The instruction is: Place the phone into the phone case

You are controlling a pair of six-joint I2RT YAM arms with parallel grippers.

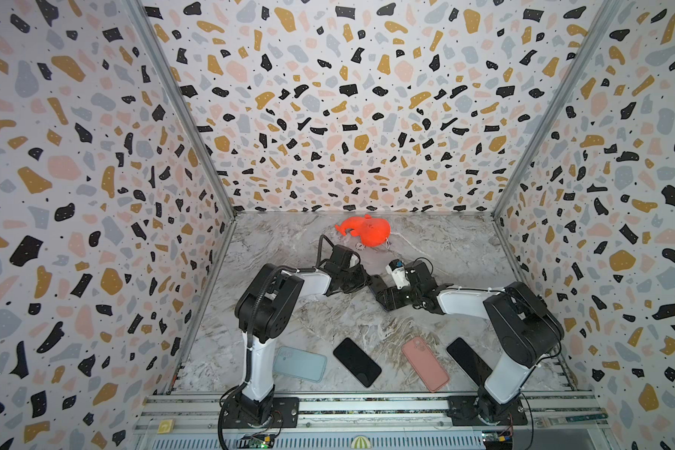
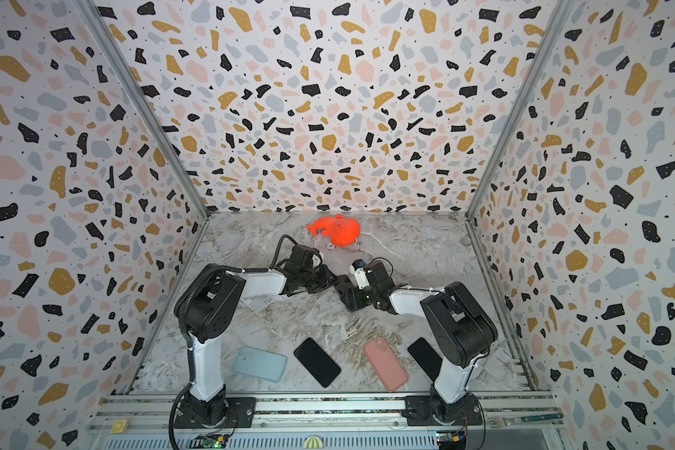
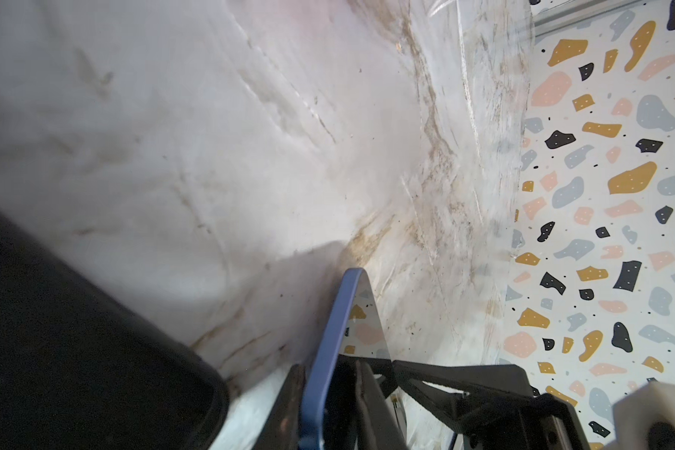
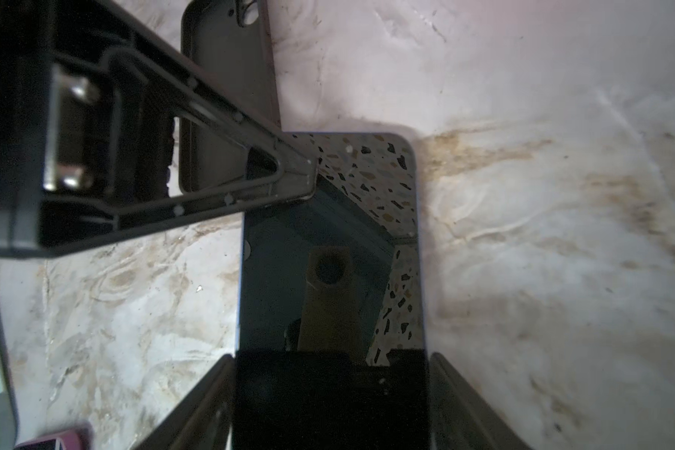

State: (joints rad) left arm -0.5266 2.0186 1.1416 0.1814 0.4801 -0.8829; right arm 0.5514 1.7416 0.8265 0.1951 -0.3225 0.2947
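A phone (image 4: 328, 233) with a dark glossy screen and a blue rim (image 3: 338, 311) hangs over the marble table (image 4: 542, 195). My right gripper (image 4: 332, 358) is shut on the phone, with one finger on each long side. My left gripper (image 3: 328, 368) is closing on the phone's far corner. One of its fingers (image 4: 281, 175) lies on the screen, the other sits behind. An open black phone case (image 4: 227, 78) lies flat on the table just beyond that corner. In both top views the grippers (image 1: 369, 282) (image 2: 351, 298) meet mid-table and mostly hide the phone and the case.
Along the front edge lie a light blue case (image 1: 299, 363), a black phone (image 1: 357, 362), a pink case (image 1: 425, 363) and another black phone (image 1: 469, 362) partly behind the right arm. An orange plush toy (image 1: 365, 230) sits by the back wall.
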